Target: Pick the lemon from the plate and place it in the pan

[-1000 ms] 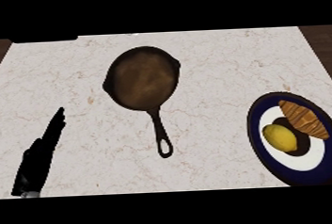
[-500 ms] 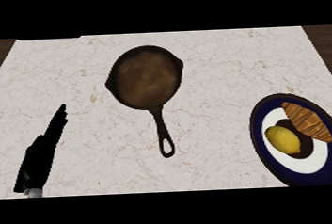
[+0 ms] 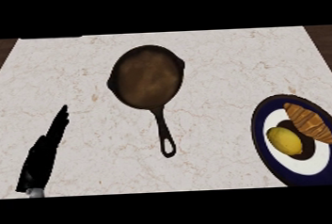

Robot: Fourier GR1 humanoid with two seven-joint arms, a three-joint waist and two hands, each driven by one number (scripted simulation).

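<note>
The lemon (image 3: 285, 140) lies on the plate (image 3: 266, 149) at right, well apart from the left hand (image 3: 44, 154), whose fingers are straight.

no readable text, labels, brands, numbers or signs anywhere.

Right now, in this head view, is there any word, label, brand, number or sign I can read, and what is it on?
None: no readable text shows anywhere in this view.
The pan is plain dark metal, with no mark on its base or handle.
The plate has only a blue rim and white centre; the lemon and croissant carry no sticker.
The counter shows only marble veining.
The left robot hand is unmarked black.
</note>
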